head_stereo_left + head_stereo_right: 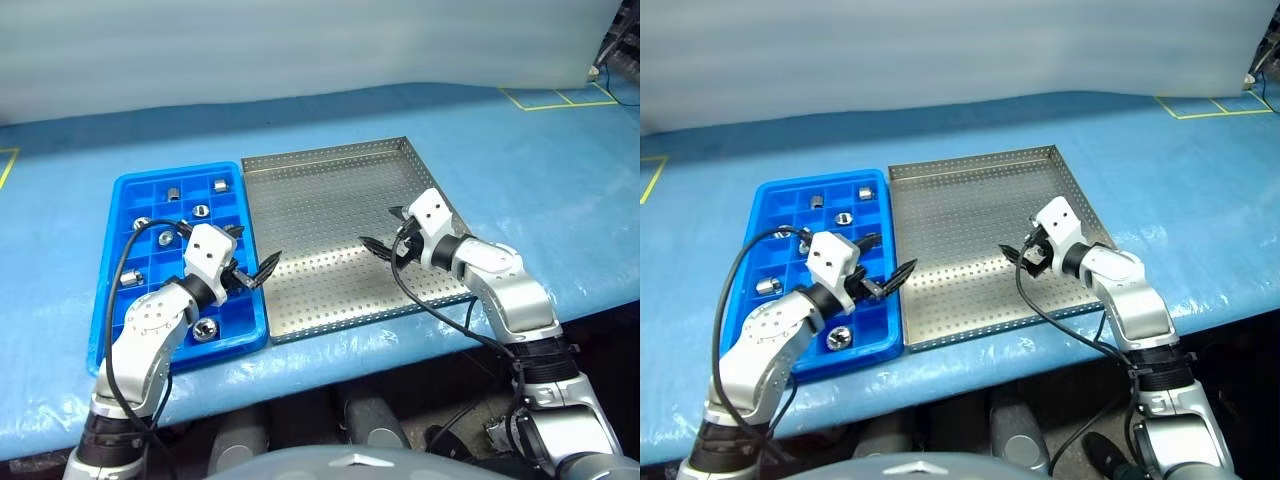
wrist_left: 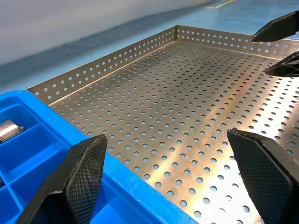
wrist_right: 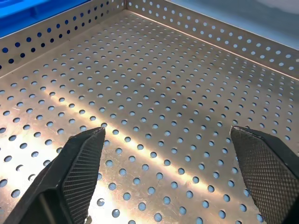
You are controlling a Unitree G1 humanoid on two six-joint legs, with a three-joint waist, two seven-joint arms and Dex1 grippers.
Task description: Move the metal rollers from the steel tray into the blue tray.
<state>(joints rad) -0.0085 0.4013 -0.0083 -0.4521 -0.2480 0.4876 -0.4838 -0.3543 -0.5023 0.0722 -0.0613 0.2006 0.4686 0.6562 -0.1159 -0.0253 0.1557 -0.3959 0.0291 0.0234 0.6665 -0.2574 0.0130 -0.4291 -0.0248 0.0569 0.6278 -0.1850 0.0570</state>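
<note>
The steel tray [image 1: 322, 215] lies in the middle of the table, and its perforated floor is bare. To its left sits the blue tray [image 1: 118, 190], with several metal rollers [image 1: 201, 211] in its compartments, one near the front corner [image 1: 205, 329]. My left gripper [image 1: 256, 247] hovers open over the blue tray's right edge and points toward the steel tray [image 2: 163, 93]. My right gripper [image 1: 379, 228] is open and empty above the steel tray's right half [image 3: 187, 70]. Its fingers [image 2: 280, 28] face the left gripper [image 2: 173, 154].
Both trays rest on a blue-covered table [image 1: 520, 170] whose front edge runs close below them. A pale wall [image 1: 300, 40] rises behind. Yellow tape marks [image 1: 560, 97] sit at the far right. Cables [image 1: 430, 300] hang from both wrists.
</note>
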